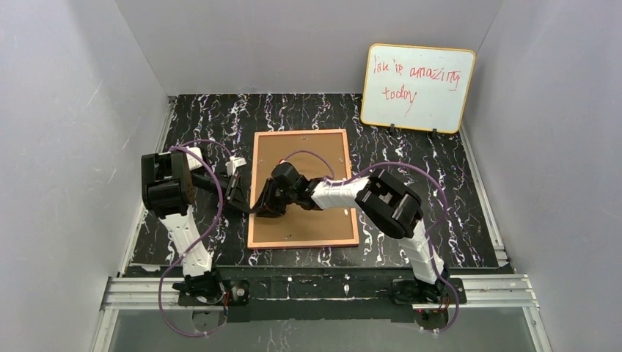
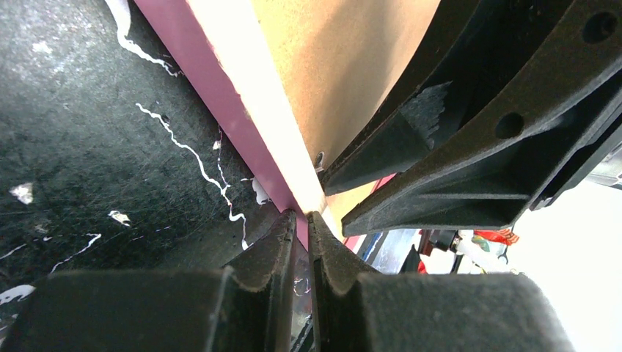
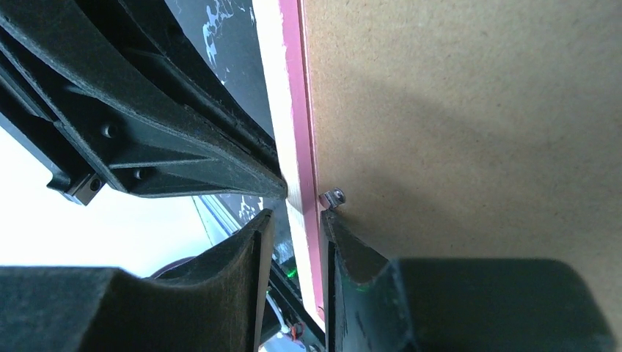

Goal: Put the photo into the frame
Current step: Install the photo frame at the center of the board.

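The frame point(image 1: 308, 229) lies face down in the middle of the table, its brown backing board point(image 3: 477, 110) facing up. Both grippers meet at its left edge. My left gripper point(image 2: 302, 218) is shut on the frame's thin pink border point(image 2: 242, 110); in the top view it point(image 1: 244, 198) reaches in from the left. My right gripper point(image 3: 295, 220) straddles the same border point(image 3: 295, 110) with its jaws apart, one finger on the backing beside a small metal clip point(image 3: 334, 196), the other clear of the edge; it also shows in the top view point(image 1: 265, 205). The photo is not in view.
A yellow-edged whiteboard point(image 1: 416, 88) with red writing leans on the back wall at the right. The table top point(image 1: 433, 191) is black marble-patterned, with grey walls on three sides. The two grippers almost touch each other.
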